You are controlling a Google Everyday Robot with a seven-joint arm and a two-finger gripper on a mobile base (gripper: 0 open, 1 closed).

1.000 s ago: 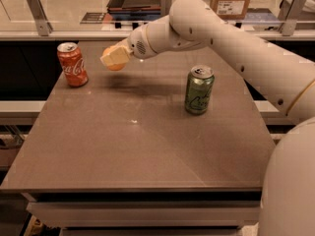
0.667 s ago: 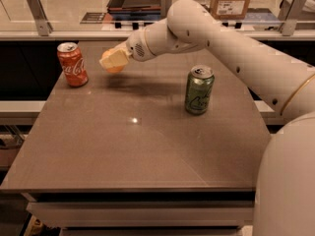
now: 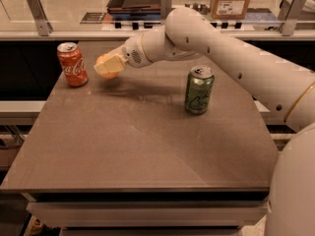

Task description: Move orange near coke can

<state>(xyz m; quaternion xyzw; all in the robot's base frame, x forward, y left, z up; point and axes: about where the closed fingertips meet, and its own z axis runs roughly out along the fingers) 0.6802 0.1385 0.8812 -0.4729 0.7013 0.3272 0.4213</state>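
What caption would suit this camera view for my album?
Gripper, jaws shut on orange, beside coke can above table.

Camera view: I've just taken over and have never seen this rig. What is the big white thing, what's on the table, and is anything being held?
There is one picture, looking down on a brown table from the robot's side; I cannot tell where the camera is mounted. The big white shape is the robot's single arm, reaching in from the right towards the far left part of the table. At its end is the gripper, with two pale fingers closed on the orange, which seems lifted off the tabletop. Just left of it stands the red coke can, upright and not touching the orange. A green can stands upright further to the right. Beyond the table's far edge sits a cardboard box.
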